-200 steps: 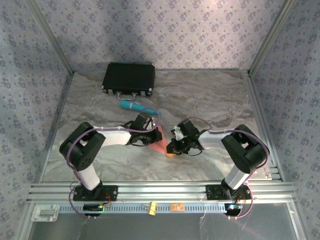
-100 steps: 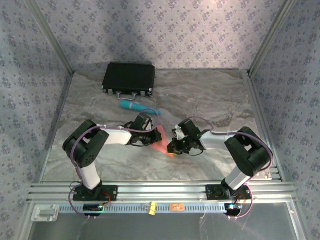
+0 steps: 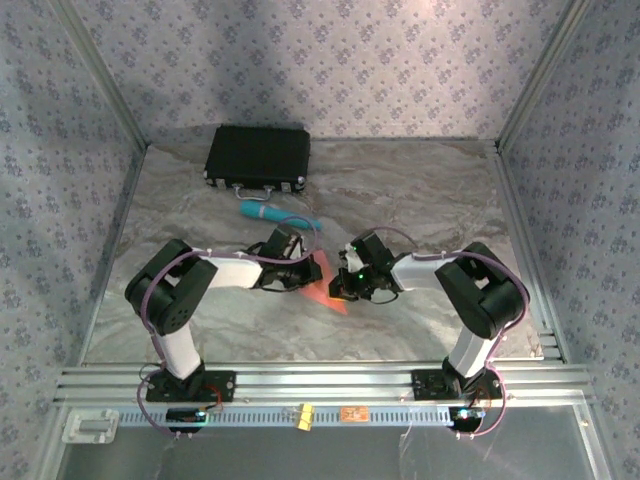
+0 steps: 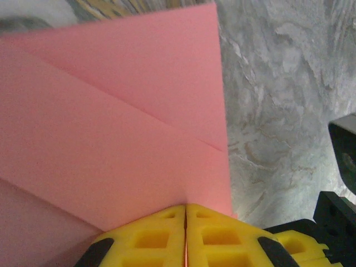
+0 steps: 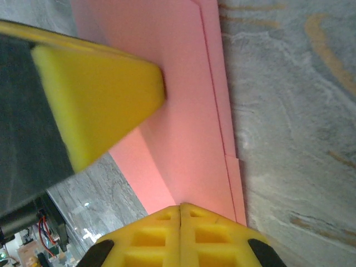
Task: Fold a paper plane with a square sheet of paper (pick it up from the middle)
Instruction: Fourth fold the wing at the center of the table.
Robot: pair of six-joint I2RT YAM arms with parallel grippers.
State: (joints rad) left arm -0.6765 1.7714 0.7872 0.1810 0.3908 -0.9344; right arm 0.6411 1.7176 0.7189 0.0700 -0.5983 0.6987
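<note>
moved: right gripper (image 5: 181, 208) slid left a bit
grip: it and left gripper (image 4: 186, 208) both pinch the creased salmon-pink paper sheet (image 4: 111, 139)
means: fold's probably tightening

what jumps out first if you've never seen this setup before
The creased pink paper lies at mid-table, pinched from either side by the left end effector and the right end effector, both shut on it. Next come the black case at the far left of the table and the teal cylinder just in front of it.

One paper (image 3: 328, 295), one case (image 3: 258, 155), one cylinder (image 3: 262, 211), two arms (image 3: 215, 270) (image 3: 440, 268).
</note>
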